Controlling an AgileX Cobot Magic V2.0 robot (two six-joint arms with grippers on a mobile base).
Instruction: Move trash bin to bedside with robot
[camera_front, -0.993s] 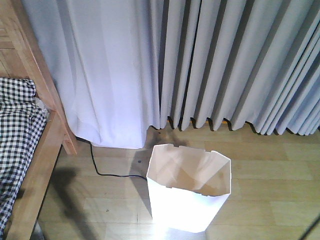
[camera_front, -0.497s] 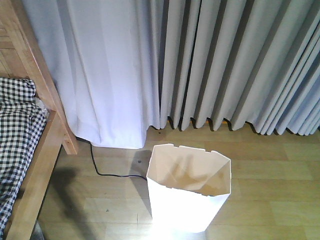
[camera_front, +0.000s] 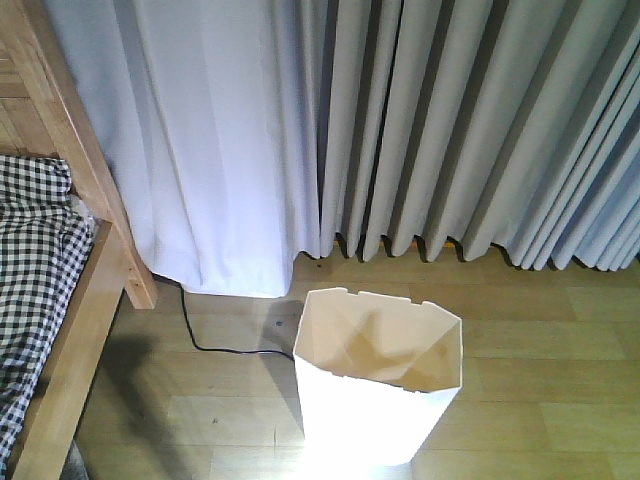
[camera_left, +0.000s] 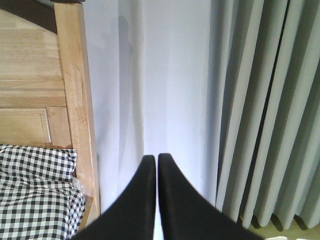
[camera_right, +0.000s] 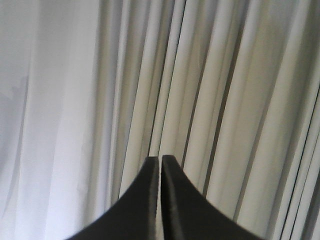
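The white trash bin (camera_front: 378, 385) stands upright on the wooden floor at the bottom centre of the front view, its inside cream-white. The bed (camera_front: 70, 330), with a light wooden frame and checked bedding (camera_front: 30, 260), fills the left edge, a stretch of floor apart from the bin. In the left wrist view my left gripper (camera_left: 157, 157) is shut on nothing, pointing at the curtain beside the bed's wooden post (camera_left: 75, 100). My right gripper (camera_right: 160, 158) is shut too, with only curtain folds ahead of it. Neither gripper shows in the front view.
Pale grey curtains (camera_front: 400, 130) hang along the whole back, down to the floor. A black power cord (camera_front: 215, 345) runs on the floor from under the curtain, between the bed and the bin. Wooden floor (camera_front: 560, 380) lies right of the bin.
The view has shifted very slightly; the bed post sits a touch further right. A dark line at the bottom right corner has left the frame. The bin stays where it was.
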